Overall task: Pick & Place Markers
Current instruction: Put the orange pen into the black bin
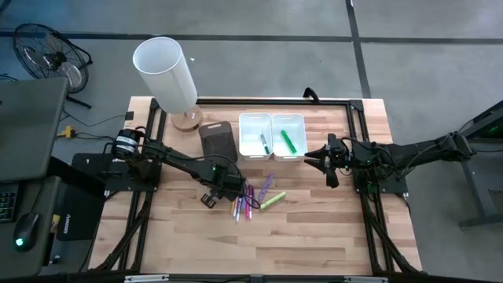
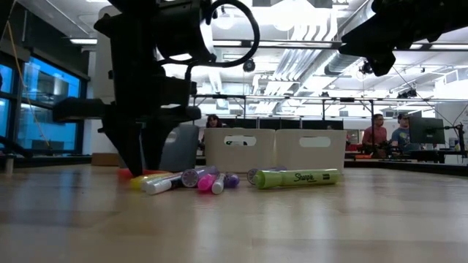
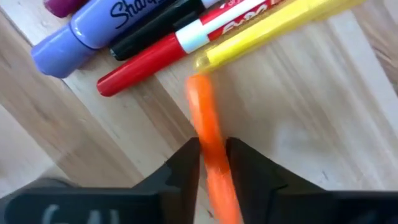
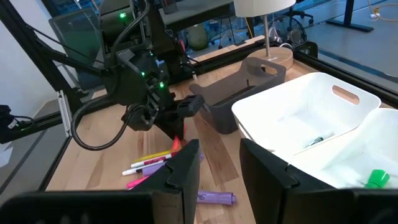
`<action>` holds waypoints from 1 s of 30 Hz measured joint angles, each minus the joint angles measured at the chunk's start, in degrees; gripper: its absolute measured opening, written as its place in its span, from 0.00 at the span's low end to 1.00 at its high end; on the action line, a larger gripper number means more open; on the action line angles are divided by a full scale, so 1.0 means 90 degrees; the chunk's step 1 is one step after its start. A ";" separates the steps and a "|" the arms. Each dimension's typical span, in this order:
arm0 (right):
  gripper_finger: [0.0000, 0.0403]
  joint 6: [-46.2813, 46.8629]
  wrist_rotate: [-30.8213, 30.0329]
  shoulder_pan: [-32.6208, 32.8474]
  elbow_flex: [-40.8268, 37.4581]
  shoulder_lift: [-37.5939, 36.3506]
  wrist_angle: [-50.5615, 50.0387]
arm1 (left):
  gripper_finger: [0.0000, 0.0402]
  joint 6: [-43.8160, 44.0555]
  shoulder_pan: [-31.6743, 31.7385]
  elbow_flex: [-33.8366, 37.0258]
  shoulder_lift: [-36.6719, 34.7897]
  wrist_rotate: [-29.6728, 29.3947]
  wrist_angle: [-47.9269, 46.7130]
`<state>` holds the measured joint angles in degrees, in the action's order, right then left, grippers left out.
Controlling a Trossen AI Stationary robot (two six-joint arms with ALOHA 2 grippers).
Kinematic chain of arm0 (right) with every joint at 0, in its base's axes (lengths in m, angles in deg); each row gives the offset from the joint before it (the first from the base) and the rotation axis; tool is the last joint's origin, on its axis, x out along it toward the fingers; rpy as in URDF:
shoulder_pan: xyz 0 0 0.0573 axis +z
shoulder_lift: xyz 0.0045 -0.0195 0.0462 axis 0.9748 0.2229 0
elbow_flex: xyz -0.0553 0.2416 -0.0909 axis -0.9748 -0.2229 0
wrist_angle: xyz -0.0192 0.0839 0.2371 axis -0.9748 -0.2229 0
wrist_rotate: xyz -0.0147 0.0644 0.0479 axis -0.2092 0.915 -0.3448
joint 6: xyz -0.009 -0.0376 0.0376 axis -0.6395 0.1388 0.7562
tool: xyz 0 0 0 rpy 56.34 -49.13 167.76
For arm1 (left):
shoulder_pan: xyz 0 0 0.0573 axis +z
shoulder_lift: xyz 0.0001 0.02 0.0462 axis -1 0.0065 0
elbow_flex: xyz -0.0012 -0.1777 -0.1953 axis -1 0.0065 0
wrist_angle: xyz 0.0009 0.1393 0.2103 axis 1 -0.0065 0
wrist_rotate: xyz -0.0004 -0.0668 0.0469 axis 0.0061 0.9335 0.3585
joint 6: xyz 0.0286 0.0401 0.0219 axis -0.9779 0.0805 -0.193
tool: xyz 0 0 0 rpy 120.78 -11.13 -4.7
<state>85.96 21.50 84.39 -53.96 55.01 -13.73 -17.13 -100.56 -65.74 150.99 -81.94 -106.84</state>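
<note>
Orange plastic sits clamped between my left gripper's [image 3: 213, 163] fingers: the left wrist view shows an orange marker [image 3: 210, 143] pinched at its middle, its tip just beside a yellow marker [image 3: 273, 28]. Beyond lie a red marker [image 3: 152, 59], a black one [image 3: 158, 25] and a lavender Sharpie highlighter [image 3: 87, 31] on the wooden table [image 3: 323, 118].

From above, my left gripper [image 1: 222, 189] is down at the left edge of the marker pile [image 1: 250, 199] at mid-table. A bright green highlighter [image 1: 273, 200] lies at the pile's right. Behind stand a dark bin [image 1: 218, 141] and two white bins; the left white bin [image 1: 255, 135] holds a dark-ended marker [image 1: 263, 142], the right white bin [image 1: 288, 135] a green marker [image 1: 288, 141]. My right gripper [image 1: 321, 161] hangs right of the bins, fingers apart. The orange marker cannot be made out here.

The low view alone confirms my left gripper [image 2: 141, 157] reaches the tabletop, with the pile lying flat beside it and the green Sharpie [image 2: 296, 177] nearest the camera's right. People sit in the room behind.

My right wrist view shows its own gripper [image 4: 217, 165] with its fingers parted and nothing between them, above the table, looking toward the pile and a purple marker [image 4: 214, 198].
</note>
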 joint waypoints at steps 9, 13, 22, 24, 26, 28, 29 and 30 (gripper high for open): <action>0.26 0.0000 0.0000 0.0000 0.0000 0.0000 0.0000 | 0.09 0.0519 -0.0002 -0.0007 -0.0002 0.0049 -0.0075; 0.26 0.0000 0.0000 -0.0001 0.0000 0.0000 0.0000 | 0.12 0.0700 -0.0005 -0.0037 0.0000 0.0050 -0.0186; 0.26 0.0000 0.0000 0.0000 0.0000 -0.0001 0.0001 | 0.12 0.1341 -0.0007 -0.0806 0.0019 0.0132 -0.1302; 0.26 0.0000 0.0000 0.0000 0.0001 -0.0002 0.0005 | 0.12 0.1472 -0.0007 -0.0932 0.0027 0.0178 -0.1433; 0.26 0.0000 0.0000 0.0000 0.0002 -0.0002 0.0002 | 0.12 0.1617 -0.0005 -0.1022 -0.0039 0.0209 -0.1480; 0.26 0.0000 0.0000 0.0000 0.0002 -0.0002 0.0002 | 0.12 0.1838 -0.0006 -0.1022 -0.0281 0.0225 -0.1537; 0.26 0.0000 0.0000 0.0000 0.0002 -0.0002 0.0002 | 0.12 0.1954 -0.0003 -0.1035 -0.0382 0.0235 -0.1527; 0.26 0.0001 0.0000 -0.0001 0.0002 -0.0001 0.0002 | 0.12 0.2066 0.0002 -0.1044 -0.0473 0.0233 -0.1496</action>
<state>85.97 21.50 84.38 -53.94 55.00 -13.71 1.46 -100.54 -75.14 146.73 -79.84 -120.30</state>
